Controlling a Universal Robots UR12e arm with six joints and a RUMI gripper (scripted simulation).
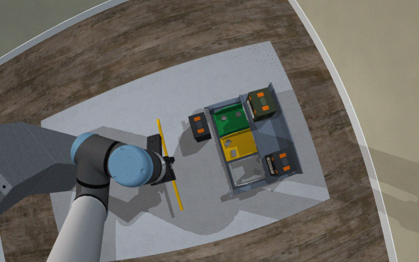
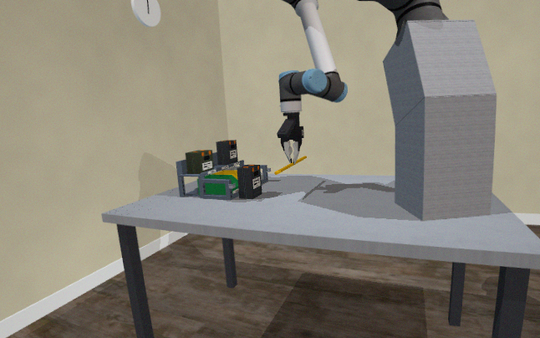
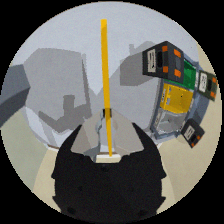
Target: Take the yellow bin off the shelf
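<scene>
The yellow open bin (image 1: 245, 145) (image 3: 181, 100) sits on the lower level of the grey shelf (image 1: 274, 131) between a green bin and a light grey bin, with small grey parts inside it. My gripper (image 2: 292, 161) (image 3: 107, 109) is shut on a long thin yellow rod (image 1: 178, 195) (image 2: 282, 169) (image 3: 104, 60) near its middle. It holds the rod above the table (image 1: 139, 97) (image 2: 326, 231), to the left of the shelf in the top view. In that view the arm's wrist hides the fingertips.
A dark box (image 1: 199, 126) (image 2: 249, 181) (image 3: 160, 60) stands on the table in front of the green bin (image 1: 230, 125). A green-brown box (image 1: 261, 103) and another dark box (image 1: 281, 163) stand on the shelf's back level. The light grey bin (image 1: 246, 170) is beside the yellow one.
</scene>
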